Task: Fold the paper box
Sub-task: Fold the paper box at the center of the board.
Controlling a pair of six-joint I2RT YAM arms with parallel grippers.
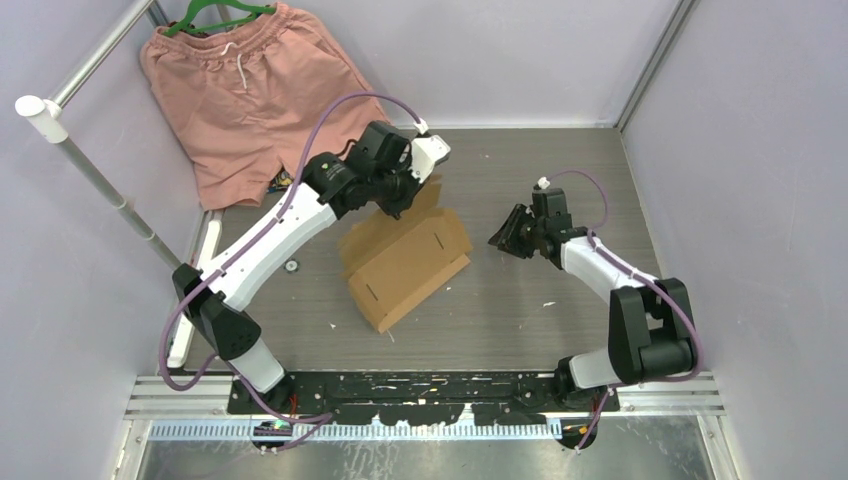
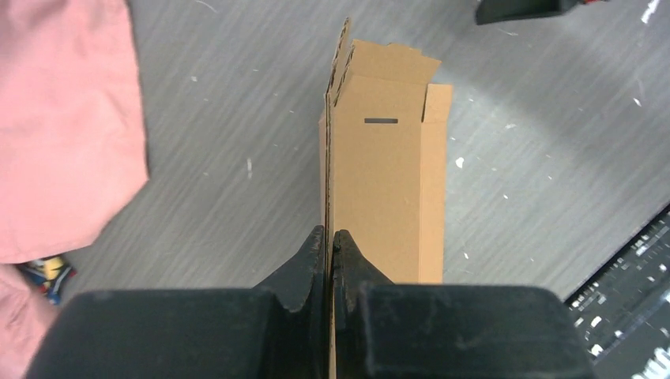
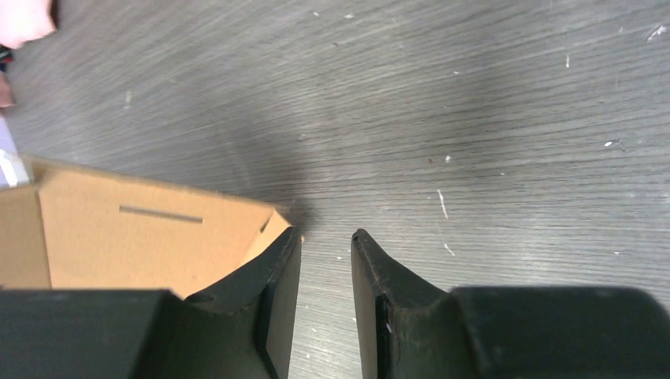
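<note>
The paper box is brown corrugated cardboard, partly folded, lying mid-table with one panel raised at its far end. My left gripper is shut on that upright panel's edge; in the left wrist view the fingertips pinch the thin cardboard wall, and the paper box with a slot runs away from them. My right gripper hovers to the right of the box, open, with bare table between its fingers. In the right wrist view the gripper is beside the box's corner.
Salmon-pink shorts on a green hanger lie at the back left, near a white metal rail. A small round object lies left of the box. Purple walls enclose the table on three sides.
</note>
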